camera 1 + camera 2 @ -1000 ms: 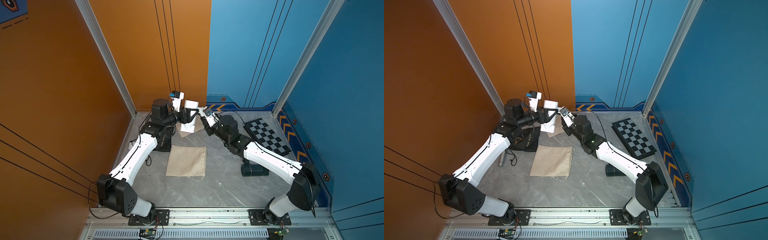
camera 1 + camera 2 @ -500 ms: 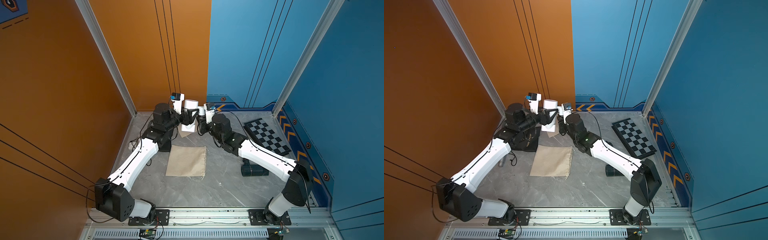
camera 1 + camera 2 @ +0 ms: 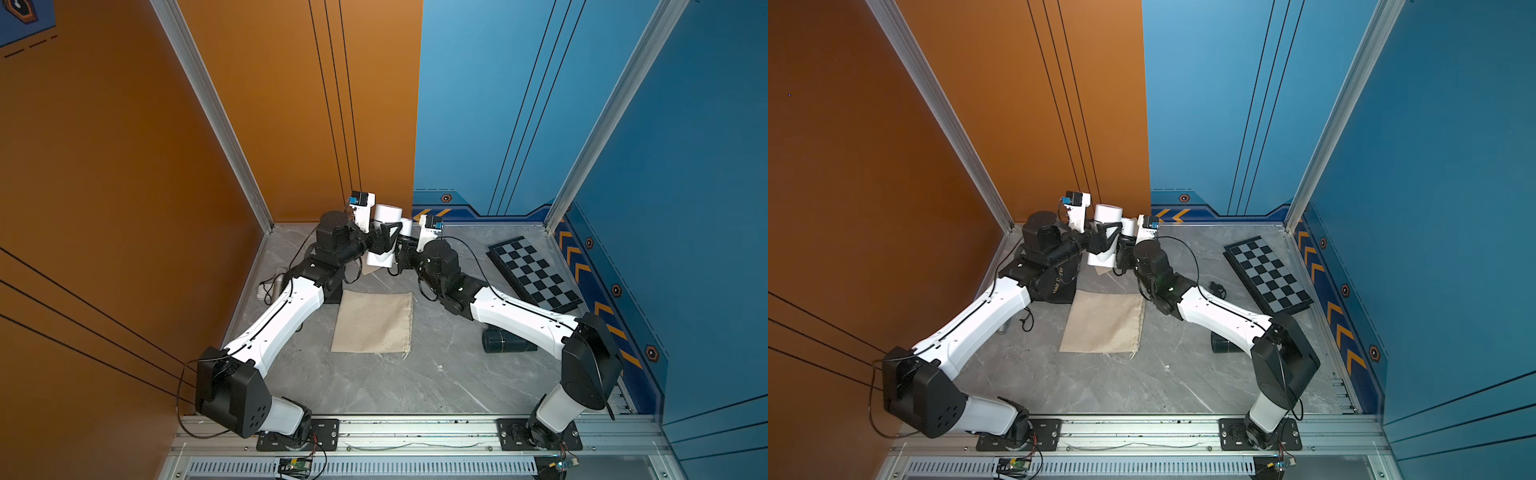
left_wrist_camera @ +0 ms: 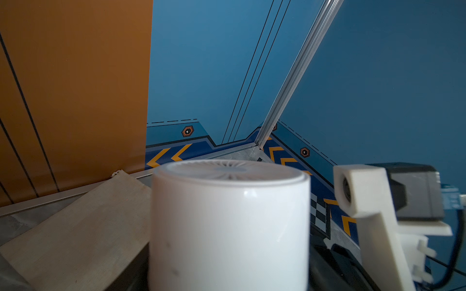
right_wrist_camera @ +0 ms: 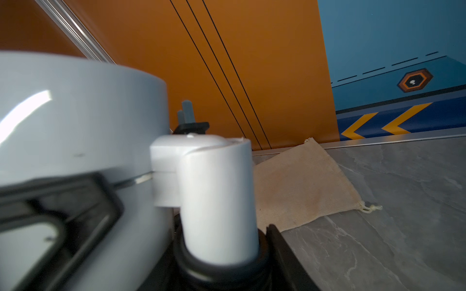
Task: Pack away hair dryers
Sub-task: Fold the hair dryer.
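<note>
Plainly, the white hair dryer (image 3: 386, 214) is raised above the bench (image 3: 436, 374) near the middle of the back edge, barrel on end. The left gripper (image 3: 385, 240) is clamped round the middle of the barrel. The right gripper (image 3: 402, 249) sits at the dryer's slim handle (image 5: 216, 201). Its jaws flank the handle, but whether they pinch it or stand just clear cannot be told.

That doubt is the chief hazard. If the left gripper lets go before the right has a firm hold, the glossy barrel would likely slip and fall onto the rear beige pouch (image 5: 302, 186). If both grip and pull different ways, the joint between handle and barrel takes the strain.

The plug (image 5: 191, 123) shows just behind the dryer, so loose cord may catch on an arm.

The flat beige pouch (image 3: 374, 322) lies mid-bench with nothing holding its mouth open, so a T-shaped dryer pushed at it would probably shove the cloth along.

The dark teal hair dryer (image 3: 505, 345) lies under the right forearm, where a dropping elbow could roll it away.
</note>
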